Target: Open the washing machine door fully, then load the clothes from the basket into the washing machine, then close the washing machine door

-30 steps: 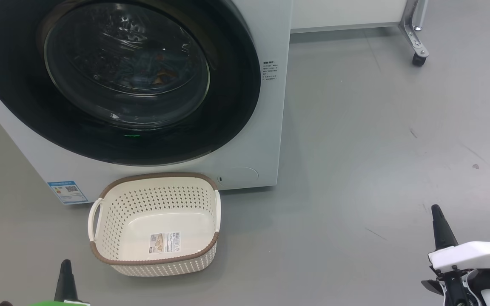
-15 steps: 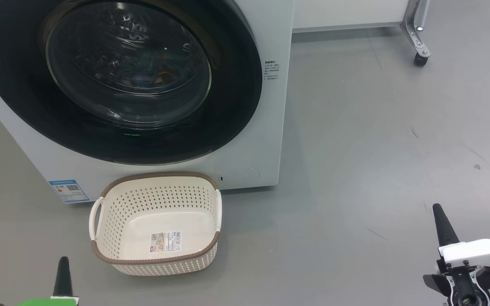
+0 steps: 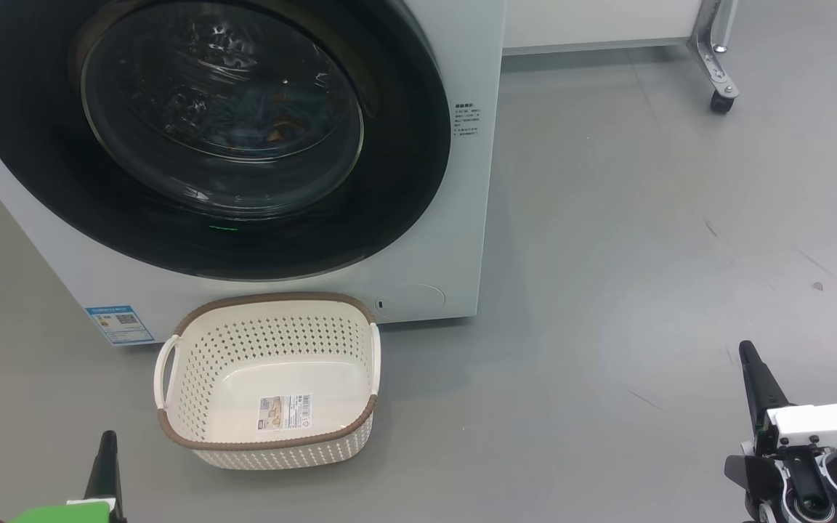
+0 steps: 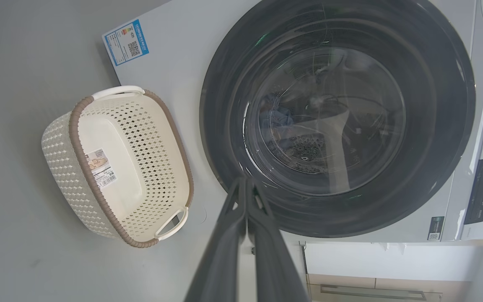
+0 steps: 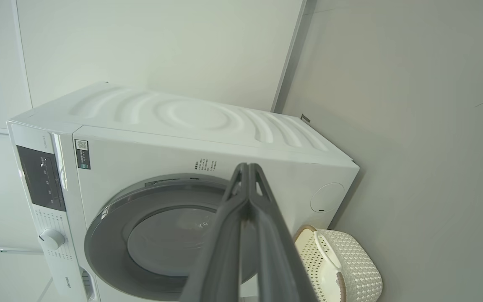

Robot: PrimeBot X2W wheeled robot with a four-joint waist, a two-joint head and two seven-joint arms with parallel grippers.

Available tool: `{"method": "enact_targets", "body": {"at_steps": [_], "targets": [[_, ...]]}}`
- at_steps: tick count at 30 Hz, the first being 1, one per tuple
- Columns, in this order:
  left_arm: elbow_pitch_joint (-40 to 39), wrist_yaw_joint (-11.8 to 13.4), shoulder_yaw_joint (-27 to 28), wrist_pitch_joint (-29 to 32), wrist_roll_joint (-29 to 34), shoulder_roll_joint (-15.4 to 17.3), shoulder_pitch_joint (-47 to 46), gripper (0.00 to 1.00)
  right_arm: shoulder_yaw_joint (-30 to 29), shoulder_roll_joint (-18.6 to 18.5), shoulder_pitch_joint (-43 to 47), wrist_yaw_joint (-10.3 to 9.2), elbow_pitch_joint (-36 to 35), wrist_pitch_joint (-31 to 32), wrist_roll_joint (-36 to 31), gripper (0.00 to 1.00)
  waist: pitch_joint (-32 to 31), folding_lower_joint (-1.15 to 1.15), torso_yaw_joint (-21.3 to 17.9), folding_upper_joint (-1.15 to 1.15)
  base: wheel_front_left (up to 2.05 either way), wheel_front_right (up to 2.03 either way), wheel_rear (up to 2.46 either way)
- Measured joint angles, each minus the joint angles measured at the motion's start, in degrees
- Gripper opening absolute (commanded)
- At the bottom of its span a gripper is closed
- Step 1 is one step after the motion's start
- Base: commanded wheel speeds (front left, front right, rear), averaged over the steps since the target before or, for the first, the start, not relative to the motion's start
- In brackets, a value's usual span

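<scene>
**Washer shut and loaded, both arms held back**

The washing machine [image 3: 469,240] has its washing machine door [image 3: 208,131] closed, so the task looks finished; the one check worth making is that the black ring sits flush all round. The basket [image 3: 273,299], just before the washer's base, holds only its sticker [image 3: 285,411]. The clothes [image 4: 281,117] lie behind the glass. The left gripper [image 4: 245,180] and right gripper [image 5: 247,167] are clenched on nothing.

The washer [image 3: 455,240] bears a blue label [image 3: 119,324] with a QR code, small print [image 3: 465,120] beside the door [image 3: 404,189] and a QR sticker [image 5: 81,154], all too small to read. The basket [image 3: 273,454] has a barcode sticker [image 3: 285,411].
</scene>
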Motion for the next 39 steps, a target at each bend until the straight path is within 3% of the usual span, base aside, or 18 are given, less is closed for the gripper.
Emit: {"method": "enact_targets", "body": {"at_steps": [15, 39], "targets": [[0.34, -0.23, 1.14, 3.07, -11.85, 0.30, -1.37, 0.00, -1.98, 0.83, -0.86, 0.00, 0.02, 3.07, 11.43, 0.00, 0.08, 0.00, 0.27, 0.00, 0.00, 0.00, 0.00], [0.34, -0.23, 1.20, 3.07, -11.91, 0.32, -1.37, 0.00, -2.09, 0.88, -1.11, -0.01, 0.02, 3.25, 11.74, 0.00, 0.08, 0.00, 0.27, 0.00, 0.00, 0.00, 0.00]]}}
